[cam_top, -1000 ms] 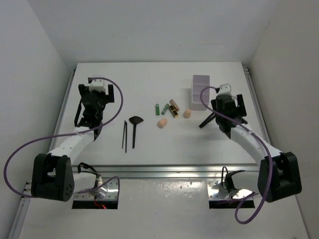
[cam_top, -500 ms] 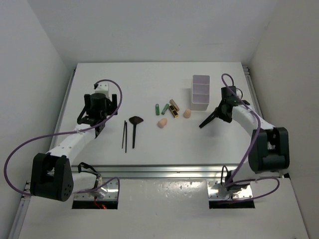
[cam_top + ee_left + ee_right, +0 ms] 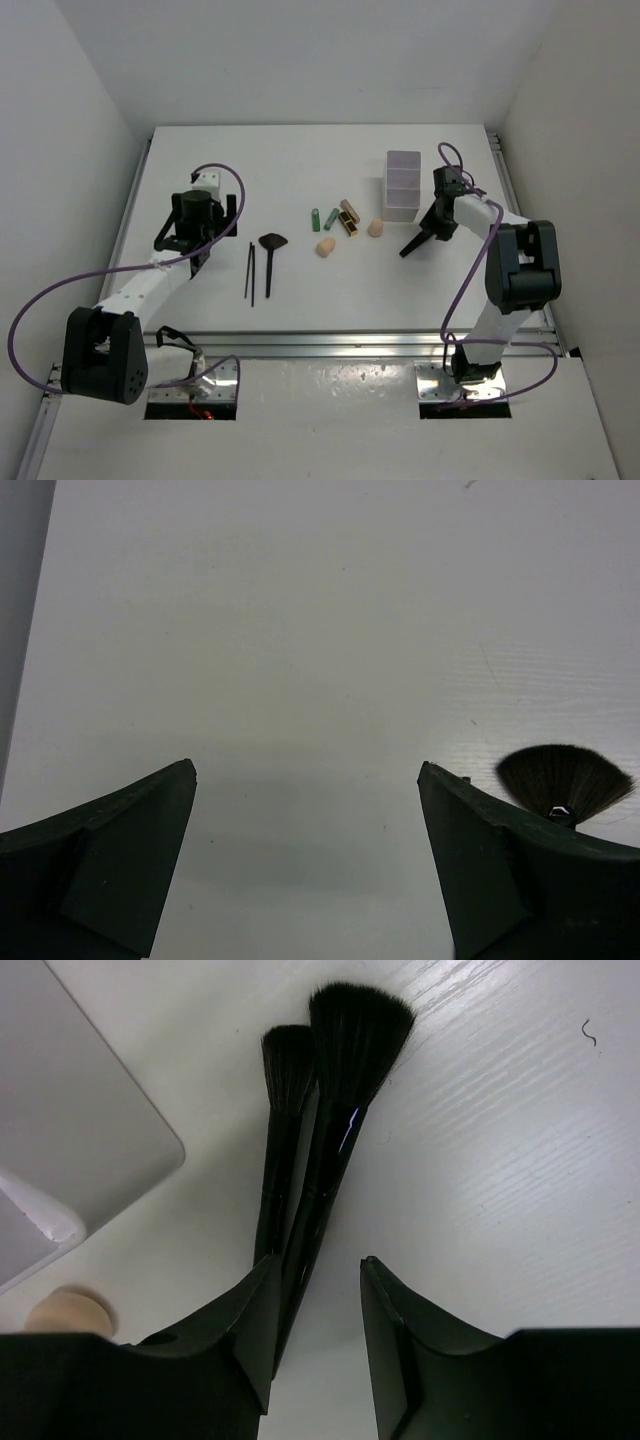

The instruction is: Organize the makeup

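Observation:
Two black brushes lie side by side on the table just right of the white box; from above the brushes angle toward the near left. My right gripper sits over their handle ends; in the wrist view that gripper is open, the handles lying against its left finger. A fan brush and two thin sticks lie left of centre. Green tubes, a tan tube, a black-gold tube and two peach sponges lie mid-table. My left gripper is open over bare table, the fan brush head beside its right finger.
The white three-compartment box stands at the back right; its corner is close to the two brushes. One peach sponge shows by my right gripper's left finger. Walls close in the table on the left, right and far sides.
The right arm has swung its elbow in toward the far left while its gripper stays at the brushes. The left gripper has come nearer and is still moving slowly. No makeup has moved.

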You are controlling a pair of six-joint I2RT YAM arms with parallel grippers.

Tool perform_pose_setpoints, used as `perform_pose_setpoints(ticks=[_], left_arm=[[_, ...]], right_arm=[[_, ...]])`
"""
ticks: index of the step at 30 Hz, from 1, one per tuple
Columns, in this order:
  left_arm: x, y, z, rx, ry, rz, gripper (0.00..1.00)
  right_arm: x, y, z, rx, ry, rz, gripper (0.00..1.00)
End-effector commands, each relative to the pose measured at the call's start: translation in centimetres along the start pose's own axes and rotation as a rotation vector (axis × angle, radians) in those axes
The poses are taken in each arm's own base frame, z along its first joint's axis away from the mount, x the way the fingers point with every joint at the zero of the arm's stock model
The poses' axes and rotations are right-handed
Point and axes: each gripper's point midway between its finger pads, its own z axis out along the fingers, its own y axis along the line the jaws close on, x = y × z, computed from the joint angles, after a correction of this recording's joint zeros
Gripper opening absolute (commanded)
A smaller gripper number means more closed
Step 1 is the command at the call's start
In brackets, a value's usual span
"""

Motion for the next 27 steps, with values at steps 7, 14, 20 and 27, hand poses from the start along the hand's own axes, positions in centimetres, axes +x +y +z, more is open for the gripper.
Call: perform_pose_setpoints(ticks=[7, 14, 20, 27], left_arm=[[0.1, 0.7, 0.4, -0.012, 0.0, -0.04, 1.0], [0.1, 1.0, 0.4, -0.02, 0.001, -0.044, 1.0], [0.1, 1.0, 0.4, -0.02, 0.001, -0.044, 1.0], [0.1, 0.8, 0.4, -0.011, 0.001, -0.044, 1.0]], right_arm=[[-1.7, 1.4, 0.6, 0.011, -0.001, 0.01, 0.37], [-1.4, 0.6, 1.3, 0.067, 0.034, 0.027, 0.35], [-0.3, 0.0, 2.0, 0.096, 0.063, 0.031, 0.32], [0.7, -1.2, 2.5, 0.147, 0.096, 0.045, 0.32]])
